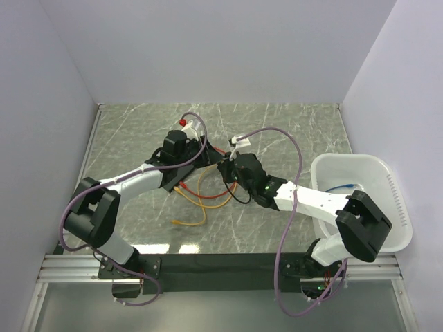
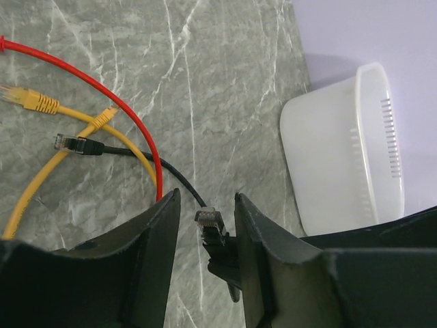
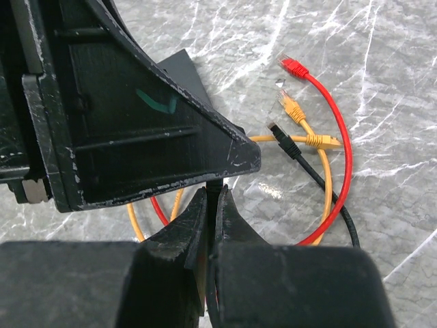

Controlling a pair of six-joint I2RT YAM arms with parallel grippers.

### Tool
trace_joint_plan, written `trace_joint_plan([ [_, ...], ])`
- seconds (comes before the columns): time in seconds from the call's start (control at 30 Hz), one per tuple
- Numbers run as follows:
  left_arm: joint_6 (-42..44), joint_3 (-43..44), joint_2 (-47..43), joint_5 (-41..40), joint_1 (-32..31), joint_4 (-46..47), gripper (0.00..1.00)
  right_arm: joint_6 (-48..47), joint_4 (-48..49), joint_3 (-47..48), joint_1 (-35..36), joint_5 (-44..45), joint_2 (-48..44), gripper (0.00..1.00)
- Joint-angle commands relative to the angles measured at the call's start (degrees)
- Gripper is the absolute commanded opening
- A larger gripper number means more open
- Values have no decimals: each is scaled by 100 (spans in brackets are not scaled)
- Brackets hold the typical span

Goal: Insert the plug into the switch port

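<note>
My right gripper (image 1: 225,171) is shut (image 3: 213,193) on a black cable just behind its plug (image 2: 207,219). The plug has a clear tip and sits in the gap between my left gripper's fingers (image 2: 167,212). My left gripper (image 1: 210,160) is open (image 2: 205,203) and holds nothing. Of the switch I see only a matte-black corner (image 3: 179,68) on the table, behind the left gripper's finger (image 3: 136,116), which fills the upper left of the right wrist view. Its sockets are hidden.
Loose cables lie on the marble table: a red one (image 2: 102,89), two yellow ones (image 2: 41,102) and the black cable's other plug (image 2: 72,143). They also show in the right wrist view (image 3: 328,171). A white bin (image 1: 360,200) stands at the right edge.
</note>
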Motion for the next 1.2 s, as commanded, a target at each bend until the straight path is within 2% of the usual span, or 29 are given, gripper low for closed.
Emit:
trace_joint_plan([
  [0.0,-40,125,-7,-95,-52,284,43,-85,95,81,20,217,-127,0],
  [0.4,-58,72,-147,-358,-61,284,37,-67,60,81,47,226,-83,0],
  [0.87,-128,2,-261,-631,-61,363,36,-58,24,107,99,226,-30,0],
  [1.13,-181,-7,-209,-561,-61,398,16,-41,16,177,99,217,31,0],
  [1.17,-190,-7,-209,-535,-61,416,10,-41,7,186,91,209,40,0],
])
